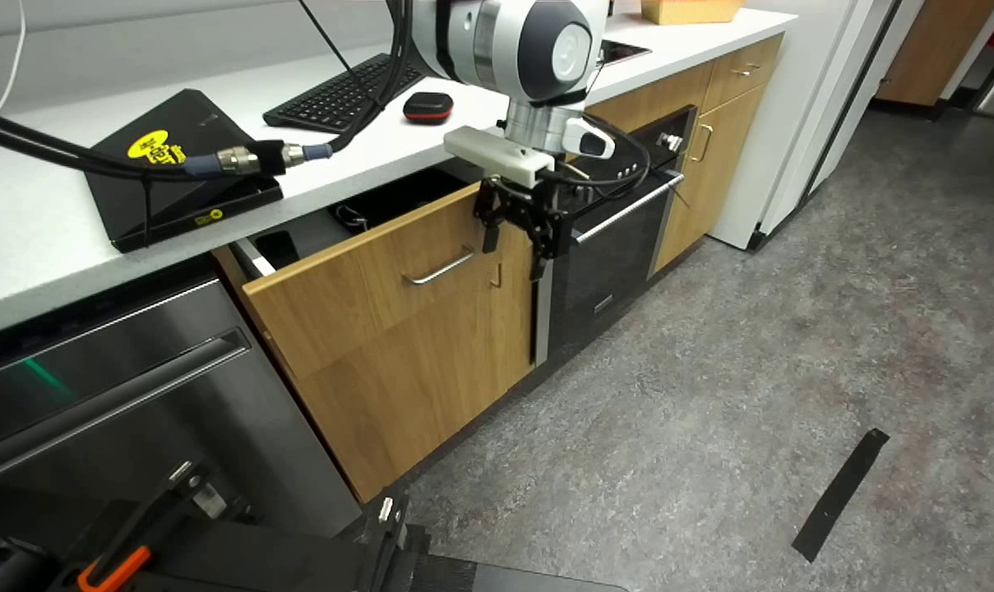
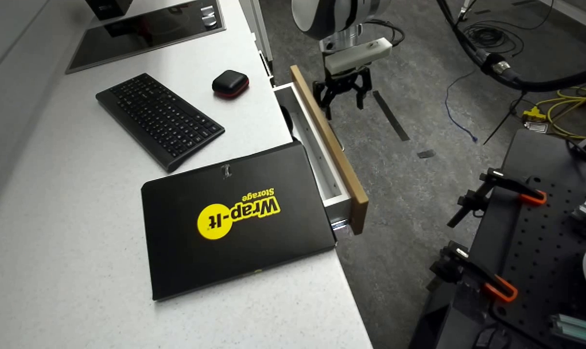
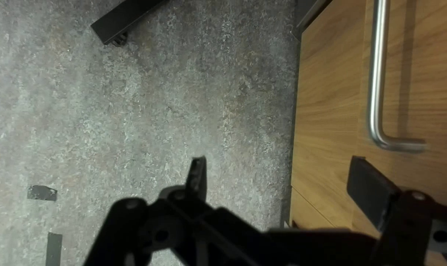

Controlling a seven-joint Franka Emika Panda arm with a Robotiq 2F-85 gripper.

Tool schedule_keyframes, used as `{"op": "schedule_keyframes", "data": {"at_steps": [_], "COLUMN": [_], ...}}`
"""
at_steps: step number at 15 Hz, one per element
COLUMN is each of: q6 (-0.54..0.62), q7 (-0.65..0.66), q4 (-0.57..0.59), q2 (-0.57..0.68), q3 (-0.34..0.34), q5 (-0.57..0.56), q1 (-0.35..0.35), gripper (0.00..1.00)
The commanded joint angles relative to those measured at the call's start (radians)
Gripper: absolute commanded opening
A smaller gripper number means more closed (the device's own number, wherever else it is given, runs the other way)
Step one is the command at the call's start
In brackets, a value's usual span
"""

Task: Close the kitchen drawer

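Note:
The kitchen drawer (image 1: 357, 288) stands pulled out under the counter, with its oak-coloured front and silver bar handle (image 1: 441, 270). Its white inner walls (image 2: 319, 150) show in an exterior view, and dark items lie inside. My gripper (image 1: 514, 253) points down at the outer side of the drawer front, near the end by the oven. It also shows in an exterior view (image 2: 344, 109). In the wrist view my gripper (image 3: 277, 162) is open and empty, with one finger close to the wooden front (image 3: 430, 107) beside the handle. I cannot tell whether it touches.
A black storage box (image 2: 239, 223) lies on the counter and overhangs the drawer. A keyboard (image 2: 159, 118) and a small black case (image 2: 230, 83) lie on the counter. An oven (image 1: 620, 222) and a grey metal appliance (image 1: 159, 395) flank the drawer. A black clamp table (image 2: 530, 242) stands opposite.

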Motion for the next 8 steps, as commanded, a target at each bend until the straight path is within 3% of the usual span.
{"op": "schedule_keyframes", "data": {"at_steps": [1,5,8], "q6": [-0.010,-0.002,-0.025], "q7": [-0.006,-0.005,0.001], "q4": [0.012,0.027,0.144], "q2": [0.005,0.027,0.117], "q3": [-0.013,-0.016,0.036], "q5": [0.012,0.012,0.094], "q1": [0.016,0.012,-0.007], "gripper": [1.00,1.00,1.00]}}
